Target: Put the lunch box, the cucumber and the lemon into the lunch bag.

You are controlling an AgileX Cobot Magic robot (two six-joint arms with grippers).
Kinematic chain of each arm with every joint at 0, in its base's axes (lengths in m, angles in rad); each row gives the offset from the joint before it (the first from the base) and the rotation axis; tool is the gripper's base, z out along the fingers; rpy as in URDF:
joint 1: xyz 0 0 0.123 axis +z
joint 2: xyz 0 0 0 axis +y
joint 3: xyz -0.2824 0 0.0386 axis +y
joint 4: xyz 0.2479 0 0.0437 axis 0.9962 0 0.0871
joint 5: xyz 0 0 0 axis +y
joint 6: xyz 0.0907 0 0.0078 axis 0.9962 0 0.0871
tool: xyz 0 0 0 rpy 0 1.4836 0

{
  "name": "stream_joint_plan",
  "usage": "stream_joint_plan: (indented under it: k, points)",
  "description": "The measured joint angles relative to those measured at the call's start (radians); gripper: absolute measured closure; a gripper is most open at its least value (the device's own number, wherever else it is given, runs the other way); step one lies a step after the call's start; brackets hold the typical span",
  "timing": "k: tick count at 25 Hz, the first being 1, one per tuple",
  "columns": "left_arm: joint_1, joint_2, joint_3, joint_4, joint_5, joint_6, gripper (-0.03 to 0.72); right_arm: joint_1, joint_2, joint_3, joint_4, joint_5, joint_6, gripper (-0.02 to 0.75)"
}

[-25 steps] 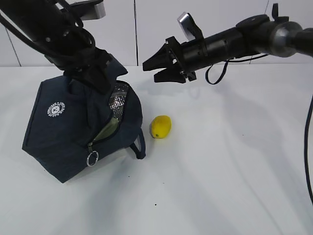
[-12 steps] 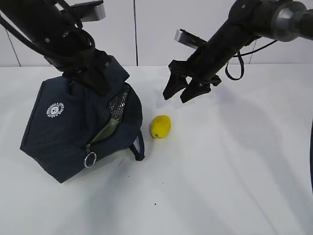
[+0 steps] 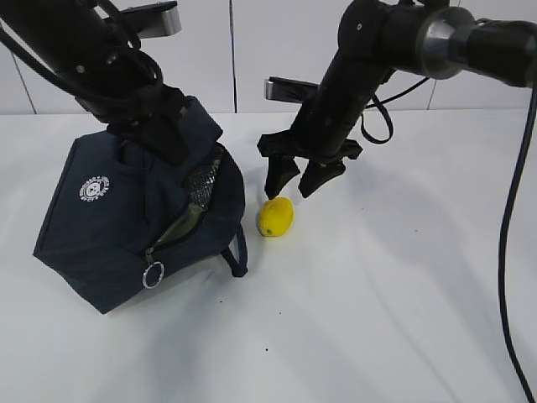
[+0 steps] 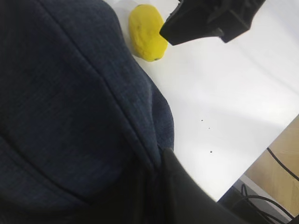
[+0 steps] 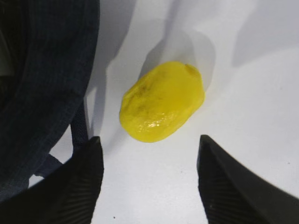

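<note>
Right gripper (image 3: 297, 178) jaws wide open, straddling air just above the lemon (image 3: 275, 217), no contact. Left gripper jaws closed on lunch bag (image 3: 109, 218) fabric. Lemon: bright yellow, oval, beside the bag.

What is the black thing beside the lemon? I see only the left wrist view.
Observer: It is the right gripper, open, just above the lemon and not touching it.
Operator: Is the bag open?
Observer: Yes. The lunch bag gapes along one side, and silver lining shows inside.
Operator: What holds the bag up?
Observer: The left gripper is shut on the fabric at the bag's top edge.
</note>
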Motion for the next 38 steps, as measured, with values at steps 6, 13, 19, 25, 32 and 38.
stream_joint_plan:
  k: [6, 13, 19, 25, 32, 38]
  points:
    - [0.0, 0.0, 0.0, 0.002, 0.0, 0.0, 0.674, 0.009, -0.001, 0.009, -0.018, 0.002, 0.056, 0.266]
    - [0.0, 0.0, 0.0, 0.002, 0.0, 0.0, 0.674, 0.011, -0.001, 0.06, -0.017, -0.022, 0.091, 0.266]
    - [0.0, 0.0, 0.0, 0.002, 0.0, 0.0, 0.674, 0.011, -0.001, 0.06, 0.013, -0.106, 0.111, 0.266]
    - [0.0, 0.0, 0.0, 0.002, 0.0, 0.0, 0.674, 0.011, 0.004, 0.061, 0.03, -0.125, 0.128, 0.266]
    - [0.0, 0.0, 0.0, 0.002, 0.002, 0.0, 0.674, 0.011, 0.037, 0.064, 0.05, -0.157, 0.137, 0.265]
    - [0.0, 0.0, 0.0, 0.002, 0.004, 0.0, 0.674, 0.011, 0.056, 0.064, 0.049, -0.169, 0.148, 0.266]
